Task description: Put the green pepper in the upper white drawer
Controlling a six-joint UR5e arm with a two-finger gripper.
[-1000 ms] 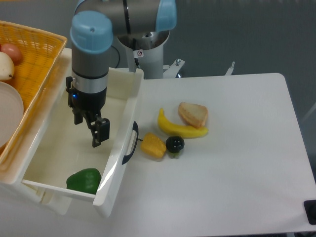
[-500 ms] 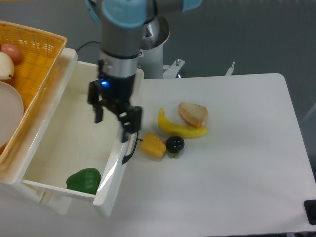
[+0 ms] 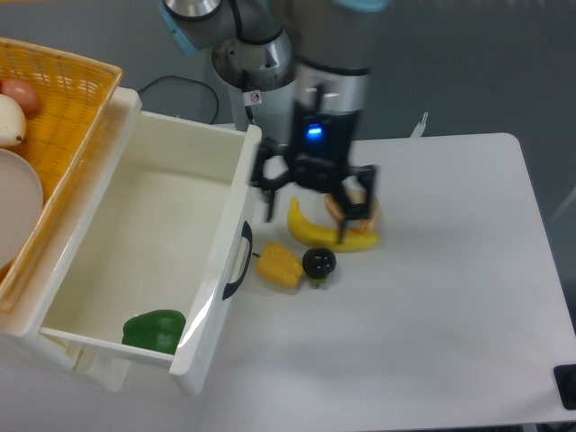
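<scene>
Landmark: the upper white drawer [image 3: 99, 355], pulled out at the left side of the white surface [image 3: 432, 342], a dark curved handle [image 3: 238, 261] on its front panel.
Green pepper: the green pepper [image 3: 154, 330] lies inside the drawer, on its floor, in the near corner next to the front panel.
Hand: the hand [image 3: 306, 211] hangs outside the drawer, just right of its front panel, above the banana; its two fingers are spread wide and hold nothing.
Arm: the grey arm, with a small blue light lit on its wrist, reaches down from behind the drawer's far right corner.
Food beside the drawer: a yellow banana [image 3: 317, 234] lies right of the handle, a piece of bread [image 3: 360, 209] touching its far side, partly hidden by one finger; a yellow bell pepper [image 3: 279, 265] sits nearest the handle, with a small black round fruit [image 3: 319, 263] just right of it.
Basket: a yellow woven basket [image 3: 63, 99] stands against the drawer's left side.
</scene>
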